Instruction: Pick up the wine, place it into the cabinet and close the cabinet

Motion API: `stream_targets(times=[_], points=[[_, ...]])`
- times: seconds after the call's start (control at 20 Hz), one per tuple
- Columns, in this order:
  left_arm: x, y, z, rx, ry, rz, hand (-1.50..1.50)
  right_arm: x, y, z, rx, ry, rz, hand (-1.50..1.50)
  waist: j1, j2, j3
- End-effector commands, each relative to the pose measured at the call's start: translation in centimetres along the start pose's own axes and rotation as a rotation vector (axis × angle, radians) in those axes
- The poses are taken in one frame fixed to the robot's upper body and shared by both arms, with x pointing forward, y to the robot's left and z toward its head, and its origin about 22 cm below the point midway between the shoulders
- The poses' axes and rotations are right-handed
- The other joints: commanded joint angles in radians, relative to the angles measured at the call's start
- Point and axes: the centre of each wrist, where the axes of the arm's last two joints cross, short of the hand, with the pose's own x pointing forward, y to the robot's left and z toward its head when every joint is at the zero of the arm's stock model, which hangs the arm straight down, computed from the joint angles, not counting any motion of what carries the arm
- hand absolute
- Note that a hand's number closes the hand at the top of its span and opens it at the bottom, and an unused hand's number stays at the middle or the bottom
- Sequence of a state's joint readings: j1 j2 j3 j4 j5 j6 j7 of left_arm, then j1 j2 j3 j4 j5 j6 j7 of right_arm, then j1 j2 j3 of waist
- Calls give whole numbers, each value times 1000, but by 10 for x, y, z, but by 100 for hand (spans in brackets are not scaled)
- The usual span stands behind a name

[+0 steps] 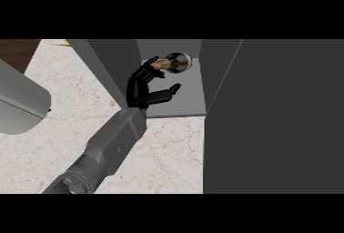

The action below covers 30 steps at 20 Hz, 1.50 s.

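Inside the open grey cabinet (181,98), the wine bottle (176,62) lies tipped over on the cabinet floor, left hand (143,88) reaching in with fingertips (152,62) curled against its neck, thumb spread below, clear of the bottle.
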<state>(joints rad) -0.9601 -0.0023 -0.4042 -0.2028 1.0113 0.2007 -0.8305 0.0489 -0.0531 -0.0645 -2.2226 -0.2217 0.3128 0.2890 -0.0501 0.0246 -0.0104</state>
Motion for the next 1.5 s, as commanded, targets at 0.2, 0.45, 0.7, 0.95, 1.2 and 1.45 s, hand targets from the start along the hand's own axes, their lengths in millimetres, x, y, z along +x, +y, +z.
stream_targets(times=[0.2, 0.45, 0.7, 0.95, 1.2, 1.45], points=[[1, 4, 1, 23, -114, 19, -150, 0, -1, 5, 2, 4, 10, -150, 36, -21, 10], [-8, 19, 18, 12, -119, -8, -150, 7, 4, 7, -18, 16, 16, -150, 61, -30, 11], [-2, 1, 33, -94, -120, -14, -150, 23, 3, 6, -24, 18, 10, -150, 79, -39, 11], [12, -12, 71, -220, -51, 36, -150, 7, -1, 10, -31, 19, 21, -150, 93, -42, 12], [58, 0, 93, -304, -46, 43, -150, 14, 1, 12, -52, 7, 10, -150, 88, -39, 12], [100, 7, 130, -307, -79, 73, -150, 23, 2, 8, -7, -9, 13, -150, 69, -32, 11]])
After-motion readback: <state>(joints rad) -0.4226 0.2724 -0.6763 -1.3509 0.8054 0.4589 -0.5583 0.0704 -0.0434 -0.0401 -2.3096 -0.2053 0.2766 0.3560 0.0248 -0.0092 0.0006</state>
